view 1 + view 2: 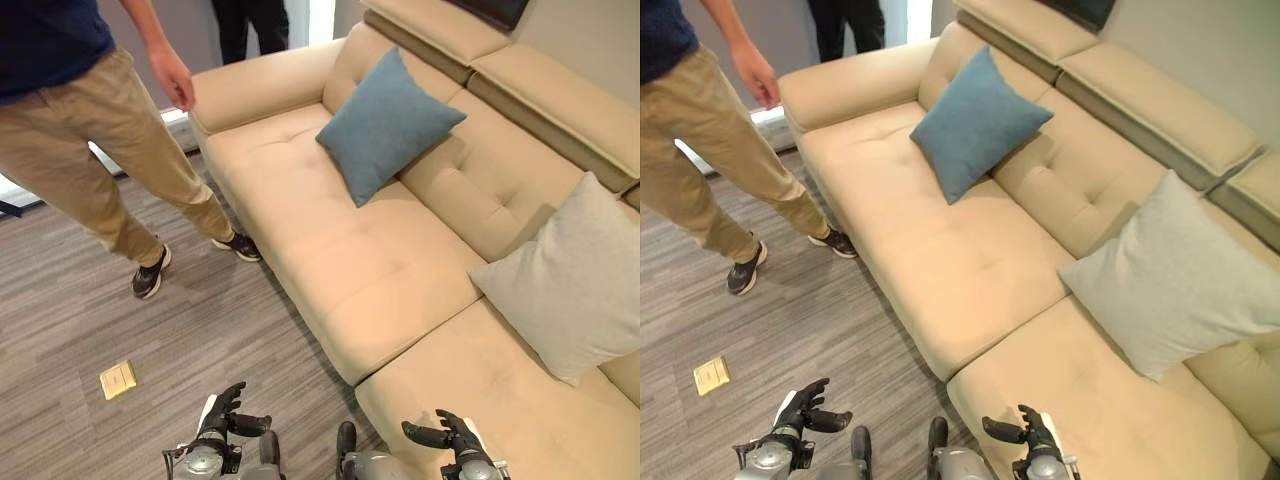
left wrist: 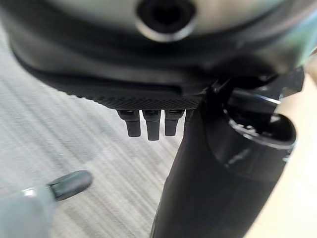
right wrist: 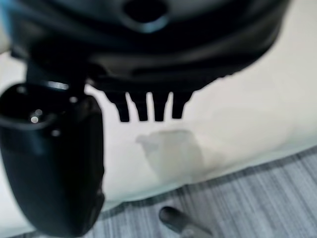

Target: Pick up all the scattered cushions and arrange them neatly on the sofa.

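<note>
A blue cushion (image 1: 388,124) leans against the backrest of the beige sofa (image 1: 360,270) on its left seat. A light grey cushion (image 1: 573,282) leans against the backrest further right. My left hand (image 1: 224,417) hangs low over the floor in front of the sofa, fingers relaxed and open, holding nothing. My right hand (image 1: 452,438) hovers low over the sofa's near right seat, open and empty too. In the wrist views the fingers (image 2: 148,124) of the left hand and the fingers (image 3: 148,106) of the right hand point out straight.
A person in tan trousers (image 1: 110,150) and dark shoes stands on the grey wood floor to the left of the sofa's arm. A small yellow square plate (image 1: 118,379) lies on the floor near my left hand.
</note>
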You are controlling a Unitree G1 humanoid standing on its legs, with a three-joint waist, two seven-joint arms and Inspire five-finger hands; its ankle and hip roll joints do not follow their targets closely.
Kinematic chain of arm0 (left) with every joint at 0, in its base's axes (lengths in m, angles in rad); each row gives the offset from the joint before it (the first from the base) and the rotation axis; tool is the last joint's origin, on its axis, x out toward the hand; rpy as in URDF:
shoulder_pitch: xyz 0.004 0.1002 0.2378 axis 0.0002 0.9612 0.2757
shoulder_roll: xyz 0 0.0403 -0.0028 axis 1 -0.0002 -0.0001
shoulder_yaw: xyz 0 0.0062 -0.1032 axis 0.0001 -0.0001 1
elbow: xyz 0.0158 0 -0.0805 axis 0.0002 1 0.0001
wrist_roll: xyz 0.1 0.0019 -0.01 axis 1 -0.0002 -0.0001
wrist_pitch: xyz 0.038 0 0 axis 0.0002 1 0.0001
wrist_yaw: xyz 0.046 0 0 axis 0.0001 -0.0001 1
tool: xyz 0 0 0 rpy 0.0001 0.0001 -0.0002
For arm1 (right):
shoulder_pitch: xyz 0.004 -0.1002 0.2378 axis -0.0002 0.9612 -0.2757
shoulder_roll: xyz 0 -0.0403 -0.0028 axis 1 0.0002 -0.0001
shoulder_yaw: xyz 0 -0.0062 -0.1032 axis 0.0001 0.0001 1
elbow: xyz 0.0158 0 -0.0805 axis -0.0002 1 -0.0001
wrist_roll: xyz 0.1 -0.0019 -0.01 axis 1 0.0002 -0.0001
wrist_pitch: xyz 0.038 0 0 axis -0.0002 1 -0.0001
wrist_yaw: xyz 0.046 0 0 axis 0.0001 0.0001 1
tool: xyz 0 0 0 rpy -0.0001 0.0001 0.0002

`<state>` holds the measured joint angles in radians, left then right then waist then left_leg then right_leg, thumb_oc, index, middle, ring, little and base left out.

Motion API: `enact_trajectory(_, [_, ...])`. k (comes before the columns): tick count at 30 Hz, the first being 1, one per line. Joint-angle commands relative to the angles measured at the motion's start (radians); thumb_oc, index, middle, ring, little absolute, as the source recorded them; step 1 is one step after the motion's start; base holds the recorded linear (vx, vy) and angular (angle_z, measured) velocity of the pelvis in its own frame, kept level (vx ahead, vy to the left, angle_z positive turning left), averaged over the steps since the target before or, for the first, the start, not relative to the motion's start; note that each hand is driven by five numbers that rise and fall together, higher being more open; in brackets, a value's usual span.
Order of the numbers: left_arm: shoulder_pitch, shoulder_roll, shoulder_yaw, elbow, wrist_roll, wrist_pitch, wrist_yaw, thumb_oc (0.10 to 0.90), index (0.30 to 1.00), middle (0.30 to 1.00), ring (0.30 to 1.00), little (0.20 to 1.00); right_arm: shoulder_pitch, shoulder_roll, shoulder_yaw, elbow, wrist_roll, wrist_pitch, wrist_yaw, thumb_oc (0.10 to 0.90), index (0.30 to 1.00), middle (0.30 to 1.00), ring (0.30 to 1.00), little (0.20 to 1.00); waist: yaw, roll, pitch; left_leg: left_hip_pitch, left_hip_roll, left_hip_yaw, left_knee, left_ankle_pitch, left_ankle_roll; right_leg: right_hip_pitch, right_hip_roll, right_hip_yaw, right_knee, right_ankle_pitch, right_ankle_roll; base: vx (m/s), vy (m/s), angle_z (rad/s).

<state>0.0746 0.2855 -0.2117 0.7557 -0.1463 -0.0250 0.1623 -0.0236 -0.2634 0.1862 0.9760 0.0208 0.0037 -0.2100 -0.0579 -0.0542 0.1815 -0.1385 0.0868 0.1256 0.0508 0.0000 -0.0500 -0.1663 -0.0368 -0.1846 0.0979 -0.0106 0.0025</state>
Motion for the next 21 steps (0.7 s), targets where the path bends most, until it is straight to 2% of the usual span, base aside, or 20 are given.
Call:
enact_trajectory(1, [-0.026,0.042,0.051,-0.031,-0.002,-0.060,0.017,0.800,0.900,0.900,0.900,0.900,-0.026,-0.008,0.007,-0.023,-0.030,-0.032,-0.020,0.800,0.900,0.900,0.900,0.900,0.018,-0.069,-0.055,-0.050,-0.037,-0.005,0.048,-0.025,-0.014,0.199,-0.038,0.020,-0.104,-0.090,0.100,0.16,0.185,0.01])
enact_trajectory(5, [-0.027,0.049,0.064,-0.009,0.005,-0.061,0.028,0.800,0.900,0.900,0.900,0.900,-0.023,0.010,0.016,-0.024,-0.040,-0.033,-0.015,0.800,0.900,0.900,0.900,0.900,0.033,-0.079,-0.058,-0.009,-0.069,-0.001,0.041,-0.057,0.030,0.183,-0.081,0.032,0.025,-0.100,0.131,0.16,0.227,0.01])
enact_trajectory(7, [-0.029,0.060,0.068,0.002,0.017,-0.058,0.032,0.800,0.900,0.900,0.900,0.900,-0.022,0.016,0.021,-0.022,-0.050,-0.026,-0.009,0.800,0.900,0.900,0.900,0.900,0.034,-0.078,-0.049,0.022,-0.087,0.000,0.031,-0.068,0.053,0.143,-0.112,0.036,0.157,-0.062,0.146,0.14,0.266,0.05])
enact_trajectory(8, [-0.030,0.070,0.072,0.001,0.020,-0.057,0.036,0.800,0.900,0.900,0.900,0.900,-0.019,0.020,0.028,-0.021,-0.057,-0.021,-0.006,0.800,0.900,0.900,0.900,0.900,0.033,-0.075,-0.038,0.037,-0.101,-0.005,0.023,-0.072,0.069,0.111,-0.131,0.043,0.239,-0.012,0.152,0.08,0.205,0.04])
enact_trajectory(9, [-0.031,0.070,0.072,0.001,0.020,-0.057,0.036,0.800,0.900,0.900,0.900,0.900,-0.020,0.020,0.028,-0.021,-0.057,-0.021,-0.006,0.800,0.900,0.900,0.900,0.900,0.033,-0.075,-0.040,0.034,-0.101,-0.005,0.023,-0.070,0.069,0.108,-0.129,0.043,0.237,-0.010,0.151,0.07,0.247,0.16])
enact_trajectory(10, [-0.036,0.084,0.079,-0.001,0.022,-0.058,0.038,0.800,0.900,0.900,0.900,0.900,-0.024,0.021,0.036,-0.021,-0.057,-0.019,-0.006,0.800,0.900,0.900,0.900,0.900,0.030,-0.061,-0.019,0.052,-0.104,-0.014,0.016,-0.072,0.087,0.048,-0.135,0.059,0.359,0.034,0.138,0.06,0.202,0.21])
enact_trajectory(11, [-0.044,0.089,0.081,0.004,0.024,-0.062,0.045,0.800,0.900,0.900,0.900,0.900,-0.030,0.022,0.038,-0.019,-0.054,-0.023,-0.011,0.800,0.900,0.900,0.900,0.900,0.030,-0.051,-0.008,0.061,-0.102,-0.017,0.014,-0.076,0.092,0.021,-0.133,0.067,0.404,0.031,0.132,0.21,0.272,0.26])
enact_trajectory(12, [-0.043,0.089,0.080,-0.002,0.022,-0.064,0.044,0.800,0.900,0.900,0.900,0.900,-0.030,0.023,0.038,-0.022,-0.048,-0.025,-0.013,0.800,0.900,0.900,0.900,0.900,0.028,-0.047,-0.005,0.091,-0.115,-0.036,-0.002,-0.087,0.095,-0.013,-0.108,0.085,0.421,-0.002,0.118,0.17,0.139,0.19])
enact_trajectory(13, [-0.043,0.089,0.080,-0.002,0.022,-0.064,0.044,0.800,0.900,0.900,0.900,0.900,-0.030,0.023,0.038,-0.022,-0.048,-0.025,-0.013,0.800,0.900,0.900,0.900,0.900,0.028,-0.046,-0.007,0.089,-0.113,-0.036,-0.002,-0.085,0.095,-0.014,-0.106,0.084,0.418,0.001,0.118,0.29,0.096,0.22])
enact_trajectory(14, [-0.043,0.089,0.080,-0.008,0.014,-0.065,0.043,0.800,0.900,0.900,0.900,0.900,-0.031,0.021,0.038,-0.020,-0.038,-0.026,-0.013,0.800,0.900,0.900,0.900,0.900,0.017,-0.048,0.000,0.113,-0.126,-0.063,-0.017,-0.092,0.094,-0.048,-0.053,0.111,0.348,-0.035,0.107,0.15,0.026,0.28])
enact_trajectory(15, [-0.043,0.089,0.080,-0.008,0.014,-0.065,0.043,0.800,0.900,0.900,0.900,0.900,-0.031,0.021,0.038,-0.020,-0.038,-0.026,-0.013,0.800,0.900,0.900,0.900,0.900,0.017,-0.047,-0.002,0.110,-0.125,-0.063,-0.017,-0.091,0.093,-0.049,-0.052,0.110,0.344,-0.032,0.107,0.23,0.044,0.29])
enact_trajectory(16, [-0.045,0.089,0.078,-0.008,0.013,-0.064,0.042,0.800,0.900,0.900,0.900,0.900,-0.033,0.018,0.037,-0.019,-0.031,-0.026,-0.015,0.800,0.900,0.900,0.900,0.900,0.009,-0.049,0.002,0.116,-0.132,-0.079,-0.022,-0.093,0.092,-0.061,-0.029,0.123,0.294,-0.038,0.106,0.13,0.024,0.35])
enact_trajectory(18, [-0.062,0.091,0.067,-0.004,0.012,-0.059,0.033,0.800,0.900,0.900,0.900,0.900,-0.032,0.004,0.029,-0.020,-0.012,-0.024,-0.018,0.800,0.900,0.900,0.900,0.900,-0.019,-0.063,0.008,0.135,-0.173,-0.133,-0.029,-0.110,0.086,-0.114,0.029,0.177,0.133,-0.001,0.121,0.25,0.025,0.38])
enact_trajectory(21, [-0.074,0.087,0.058,-0.003,0.016,-0.060,0.027,0.800,0.900,0.900,0.900,0.900,-0.029,-0.004,0.027,-0.017,-0.015,-0.021,-0.016,0.800,0.900,0.900,0.900,0.900,-0.037,-0.059,0.012,0.159,-0.184,-0.176,-0.033,-0.124,0.077,-0.144,0.036,0.159,0.099,0.020,0.128,0.23,-0.007,0.88])
